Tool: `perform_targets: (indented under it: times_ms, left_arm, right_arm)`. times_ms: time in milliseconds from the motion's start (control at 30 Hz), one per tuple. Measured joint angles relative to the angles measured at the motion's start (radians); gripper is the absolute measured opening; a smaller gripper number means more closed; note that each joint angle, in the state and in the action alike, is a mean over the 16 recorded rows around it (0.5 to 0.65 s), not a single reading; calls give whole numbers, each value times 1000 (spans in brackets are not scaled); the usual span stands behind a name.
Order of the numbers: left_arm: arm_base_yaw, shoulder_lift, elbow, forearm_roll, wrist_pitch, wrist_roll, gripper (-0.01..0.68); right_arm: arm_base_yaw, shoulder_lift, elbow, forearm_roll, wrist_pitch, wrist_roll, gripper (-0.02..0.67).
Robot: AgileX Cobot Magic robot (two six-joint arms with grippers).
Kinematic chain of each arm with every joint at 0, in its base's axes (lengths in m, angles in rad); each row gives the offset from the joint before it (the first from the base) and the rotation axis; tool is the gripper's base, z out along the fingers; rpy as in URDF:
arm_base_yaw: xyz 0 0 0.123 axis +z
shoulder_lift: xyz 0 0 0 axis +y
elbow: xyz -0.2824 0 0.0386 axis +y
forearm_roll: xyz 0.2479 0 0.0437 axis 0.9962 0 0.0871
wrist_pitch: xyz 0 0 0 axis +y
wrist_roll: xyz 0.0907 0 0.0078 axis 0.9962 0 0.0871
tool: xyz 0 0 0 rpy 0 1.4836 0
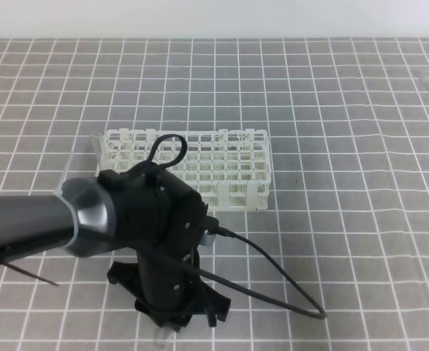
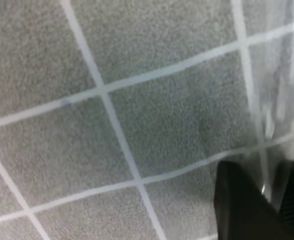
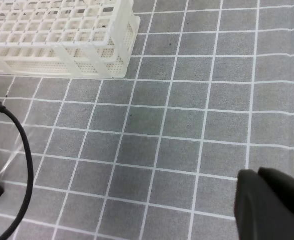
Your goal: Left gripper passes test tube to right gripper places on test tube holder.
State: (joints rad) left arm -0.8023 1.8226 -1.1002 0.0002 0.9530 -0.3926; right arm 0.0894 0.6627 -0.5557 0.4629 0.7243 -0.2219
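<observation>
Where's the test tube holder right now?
In the exterior high view the test tube holder stands on the grid mat left of centre, just behind the left gripper; the right wrist view shows it top left.

A grey mat (image 1: 346, 219) with white grid lines meets a pale wall (image 1: 214, 18).

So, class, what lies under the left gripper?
Under the left gripper lie the grid mat and a faint clear tube running between the fingers. From above, the arm covers most of it; whether the fingers pinch it cannot be told.
</observation>
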Motion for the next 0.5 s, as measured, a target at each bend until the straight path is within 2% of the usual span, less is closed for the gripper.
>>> perform_targets:
  times_ms: [233, 500]
  left_arm:
    - [-1, -1, 0, 15, -1, 45, 87]
    - [-9, -64, 0, 35, -3, 90, 73]
  right_arm:
    - [0, 0, 0, 1, 0, 0, -13]
    - [0, 0, 0, 1, 0, 0, -13]
